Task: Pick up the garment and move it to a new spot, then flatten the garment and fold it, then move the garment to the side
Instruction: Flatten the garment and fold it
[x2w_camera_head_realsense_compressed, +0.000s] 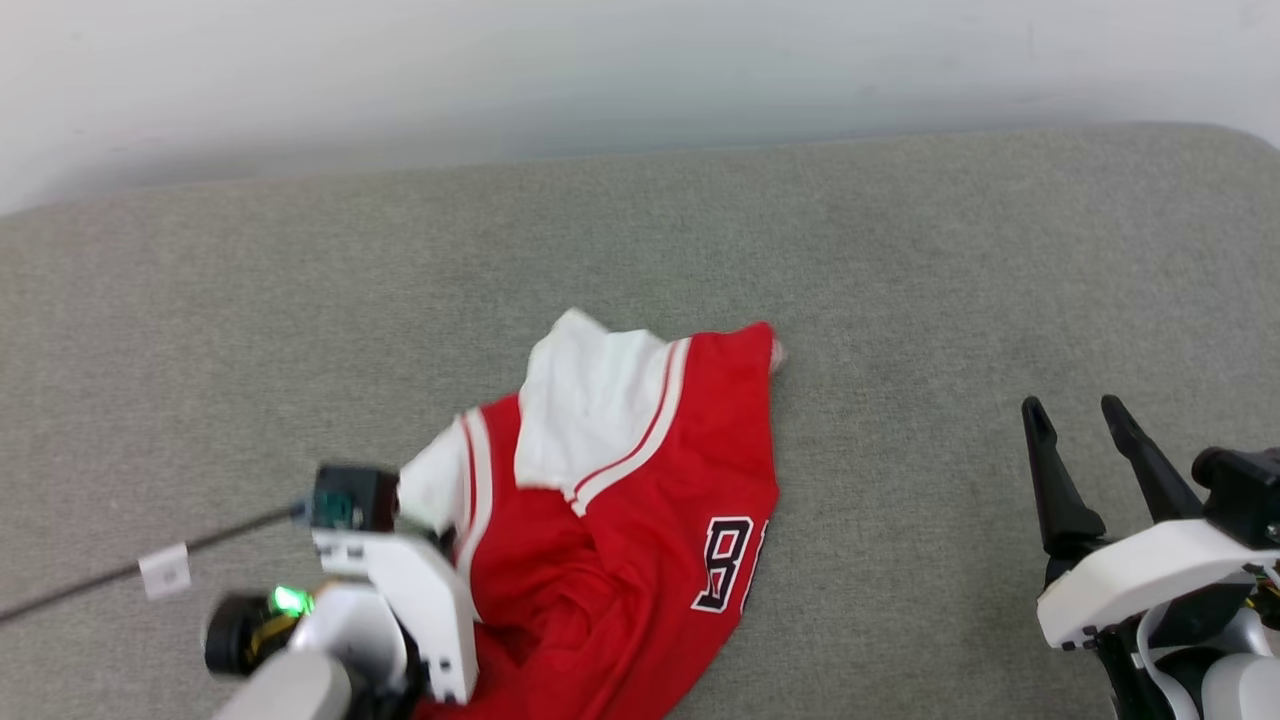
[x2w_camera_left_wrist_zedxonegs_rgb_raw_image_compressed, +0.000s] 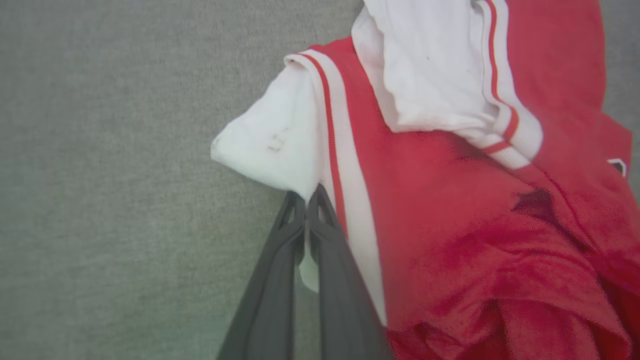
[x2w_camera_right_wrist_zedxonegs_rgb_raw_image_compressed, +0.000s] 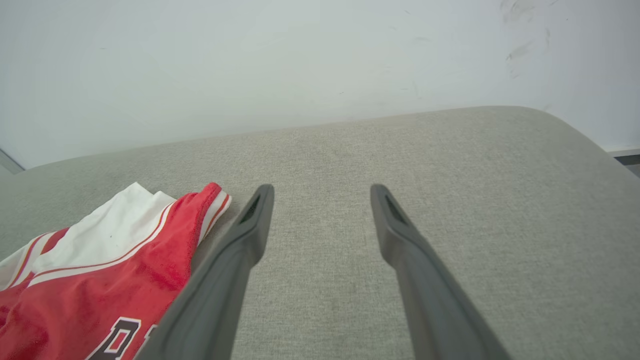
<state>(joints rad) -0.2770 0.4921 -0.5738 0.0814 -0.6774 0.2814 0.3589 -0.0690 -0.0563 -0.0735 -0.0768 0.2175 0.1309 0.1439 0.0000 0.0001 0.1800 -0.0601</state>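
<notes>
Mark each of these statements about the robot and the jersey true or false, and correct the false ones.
1. The left gripper has its jaws shut on a white part of the garment. True.
2. The right gripper holds the garment's red edge. False: its jaws stand open above the grey cloth surface, apart from the garment.
3. The garment lies spread flat and smooth. False: it is crumpled, with a white sleeve folded over the red cloth.
4. Black lettering with a white outline shows on the red cloth. True.
</notes>
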